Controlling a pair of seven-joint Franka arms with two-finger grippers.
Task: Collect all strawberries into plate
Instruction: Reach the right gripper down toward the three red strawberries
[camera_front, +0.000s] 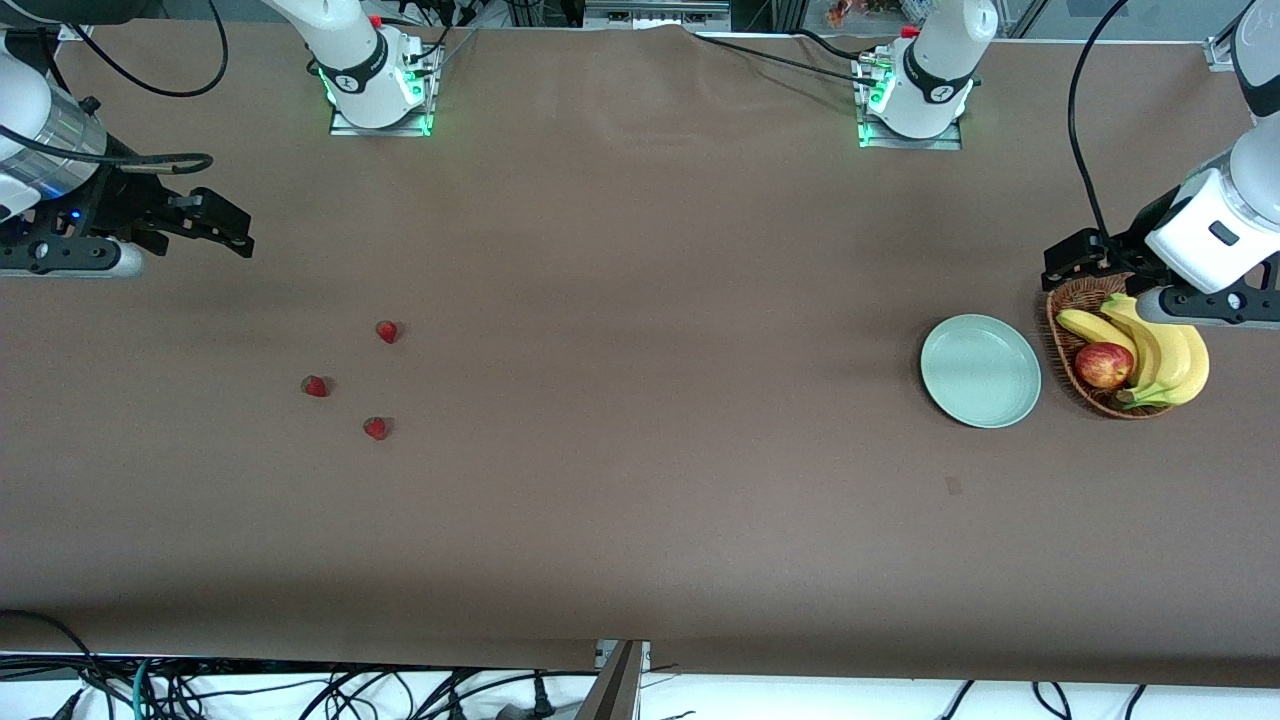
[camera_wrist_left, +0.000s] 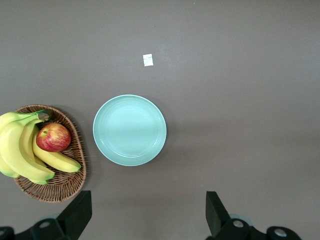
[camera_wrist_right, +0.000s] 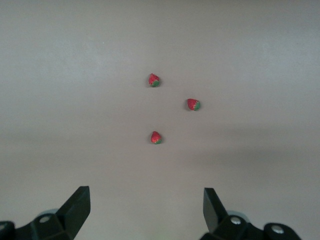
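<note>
Front view gives me the brown tabletop (camera_front: 640, 400) running the whole width, with both arm bases along its upper edge. I see the left tool (camera_front: 1075, 262) up in the air over the rim of the wicker basket (camera_front: 1066, 345) at the left arm's end; in the left wrist view its fingers (camera_wrist_left: 75, 212) stand spread wide with nothing between them. I see the right tool (camera_front: 225, 225) hanging over bare tabletop at the right arm's end, and the right wrist view shows its fingers (camera_wrist_right: 76, 207) spread wide too, gripping nothing.

Next in size, the basket holds a bunch of bananas (camera_front: 1165, 355) and a red-yellow apple (camera_front: 1103, 365). Just beside the basket, toward the middle of the tabletop, lies the pale mint-green plate (camera_front: 980, 371), with nothing on it.

The three strawberries (camera_front: 387, 331) lie loose on the tabletop at the right arm's end, well apart from the plate. One sits farthest from the front camera, a second strawberry (camera_front: 316, 386) nearer to it, and the third strawberry (camera_front: 376, 428) nearest of all. They form a small triangle, none touching another.

A tiny white scrap (camera_wrist_left: 148, 60) lies on the tabletop near the plate.
</note>
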